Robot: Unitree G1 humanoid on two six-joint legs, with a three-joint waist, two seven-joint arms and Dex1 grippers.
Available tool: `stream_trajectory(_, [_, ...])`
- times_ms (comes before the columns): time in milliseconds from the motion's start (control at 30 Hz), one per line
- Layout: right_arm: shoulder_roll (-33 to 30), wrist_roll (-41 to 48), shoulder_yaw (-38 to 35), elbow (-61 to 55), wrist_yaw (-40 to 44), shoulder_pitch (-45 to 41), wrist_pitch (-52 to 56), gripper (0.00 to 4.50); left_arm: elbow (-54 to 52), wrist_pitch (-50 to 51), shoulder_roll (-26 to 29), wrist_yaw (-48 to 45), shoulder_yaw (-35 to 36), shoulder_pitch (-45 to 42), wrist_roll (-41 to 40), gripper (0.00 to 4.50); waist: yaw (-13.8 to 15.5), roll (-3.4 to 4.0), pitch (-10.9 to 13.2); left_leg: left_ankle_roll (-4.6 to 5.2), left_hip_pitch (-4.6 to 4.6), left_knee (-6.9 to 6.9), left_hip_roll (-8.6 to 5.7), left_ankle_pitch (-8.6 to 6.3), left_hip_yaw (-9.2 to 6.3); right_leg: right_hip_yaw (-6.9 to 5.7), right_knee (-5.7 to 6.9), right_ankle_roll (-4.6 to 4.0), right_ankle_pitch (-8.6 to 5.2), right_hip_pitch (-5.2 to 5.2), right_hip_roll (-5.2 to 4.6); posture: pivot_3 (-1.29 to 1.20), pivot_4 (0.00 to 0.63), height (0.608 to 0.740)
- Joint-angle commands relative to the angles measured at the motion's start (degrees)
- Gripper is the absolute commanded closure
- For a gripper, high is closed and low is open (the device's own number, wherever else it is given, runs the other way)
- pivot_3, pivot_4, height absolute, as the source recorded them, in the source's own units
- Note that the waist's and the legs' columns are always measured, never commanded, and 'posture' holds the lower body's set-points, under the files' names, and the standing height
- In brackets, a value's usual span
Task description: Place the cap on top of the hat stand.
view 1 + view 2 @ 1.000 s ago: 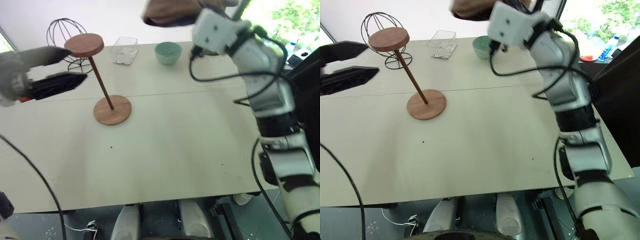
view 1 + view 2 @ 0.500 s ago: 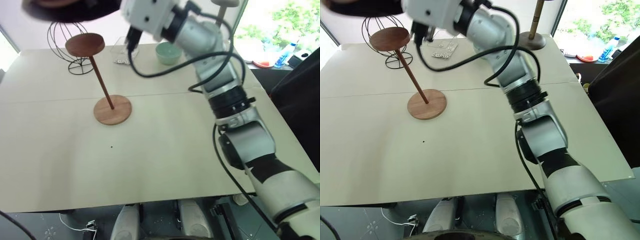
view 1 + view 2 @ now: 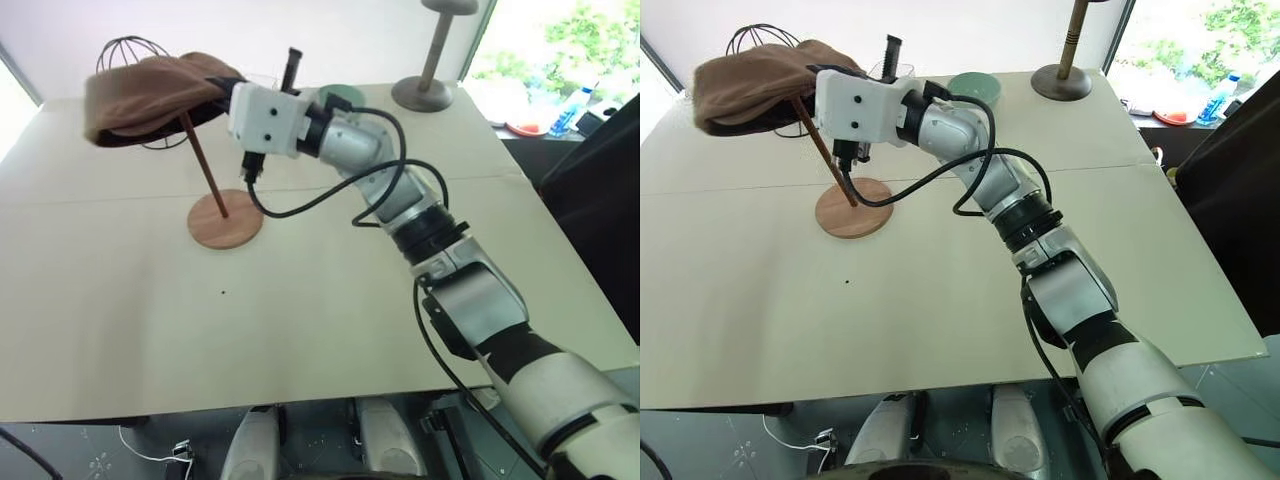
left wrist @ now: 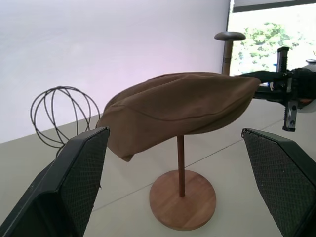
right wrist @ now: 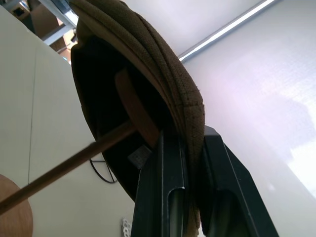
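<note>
The brown cap [image 3: 150, 92] lies draped over the top of the hat stand and hides its disc from above. Below it show the stand's slanted rod [image 3: 206, 172] and round base [image 3: 226, 220]. My right gripper [image 3: 220, 88] is shut on the cap's rim on the side nearest the arm. In the right wrist view the fabric is pinched between both fingers [image 5: 163, 192], and the wooden disc [image 5: 136, 111] sits inside the cap against its underside. My left gripper [image 4: 173, 143] is open and stands well back from the stand, facing the cap [image 4: 182, 106].
A black wire dome stand [image 4: 61, 113] stands just behind the hat stand. A teal bowl [image 3: 340, 96] and a tall grey stand [image 3: 432, 62] sit at the far edge of the pale table [image 3: 300, 330].
My right arm swung left and down, bringing the cap from high above the table onto the stand's disc. My left gripper drew back off the left side of the head views.
</note>
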Motion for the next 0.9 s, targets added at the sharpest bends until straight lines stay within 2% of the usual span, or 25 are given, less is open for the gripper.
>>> stream_trajectory(33, [-1.1,1.1,-3.0,-8.0,-1.0,1.4,1.4,4.46,-0.9,-0.9,1.8,3.0,-2.2,-2.9,-2.3,0.0,0.0,-0.01,0.0,0.0,0.0,-0.01,0.0,0.0,0.0,0.0,0.0,0.0,0.0,-0.02,0.01,0.0,0.15,0.74])
stream_trajectory(133, [-2.5,0.2,-2.4,-14.8,0.0,6.4,2.8,4.46,-1.8,-0.4,2.1,5.6,-5.0,-5.1,-4.5,0.0,0.1,-0.02,0.0,0.0,-0.01,-0.04,0.01,0.0,-0.01,0.0,0.03,0.0,0.0,-0.03,0.01,0.0,0.15,0.74])
stream_trajectory(233, [-6.1,-4.8,-0.5,-18.8,-0.9,9.9,-1.7,4.46,-1.7,-1.1,2.3,7.7,-8.4,-7.1,-5.8,0.0,0.1,-0.01,0.0,0.0,-0.01,-0.02,0.0,0.0,0.03,0.02,0.05,0.01,0.01,-0.03,0.01,0.0,0.15,0.74])
stream_trajectory(367, [-7.4,-6.7,0.3,-18.6,-1.3,11.3,-3.0,4.46,-1.0,-2.3,2.3,8.6,-11.6,-8.6,-6.3,0.0,0.0,-0.02,0.0,0.0,0.01,0.0,0.0,0.0,0.06,0.05,0.08,0.01,0.0,-0.04,0.03,0.0,0.15,0.74])
stream_trajectory(500, [-6.2,-7.3,0.4,-17.2,-1.5,10.4,-1.7,4.46,-0.1,-3.6,2.5,9.0,-14.7,-10.4,-6.4,0.0,0.0,-0.02,0.0,0.01,0.02,-0.02,0.03,0.0,0.07,0.09,0.09,0.01,0.0,-0.05,0.07,0.0,0.15,0.74])
stream_trajectory(600, [-5.1,-6.3,-0.1,-16.8,-0.8,9.9,-0.8,3.33,0.6,-4.4,2.6,8.5,-15.6,-10.6,-5.9,0.0,0.0,-0.02,0.0,0.01,0.02,-0.02,0.03,0.0,0.09,0.09,0.09,0.01,0.0,-0.05,0.07,0.0,0.15,0.74])
stream_trajectory(767, [-4.9,-4.4,-0.5,-18.3,1.5,10.2,0.1,0.61,2.4,-5.9,3.0,5.6,-13.7,-8.3,-4.1,0.0,0.0,-0.02,0.0,0.01,0.02,-0.02,0.03,0.0,0.09,0.1,0.09,0.01,0.0,-0.05,0.07,0.0,0.15,0.74])
stream_trajectory(800, [-5.3,-4.1,-0.8,-18.7,1.8,10.4,0.3,0.21,2.6,-6.2,3.0,4.9,-13.3,-7.7,-3.6,0.0,0.0,-0.02,0.0,0.01,0.02,-0.02,0.03,0.0,0.1,0.1,0.08,0.01,0.0,-0.05,0.07,0.0,0.15,0.74])
stream_trajectory(900, [-7.7,-3.3,-1.2,-20.3,3.4,12.0,-1.2,0.21,3.4,-7.3,3.1,2.6,-12.8,-6.1,-2.6,0.0,0.1,-0.01,0.0,0.01,0.02,-0.02,0.03,0.01,0.09,0.09,0.08,0.0,0.0,-0.05,0.07,0.0,0.15,0.74])
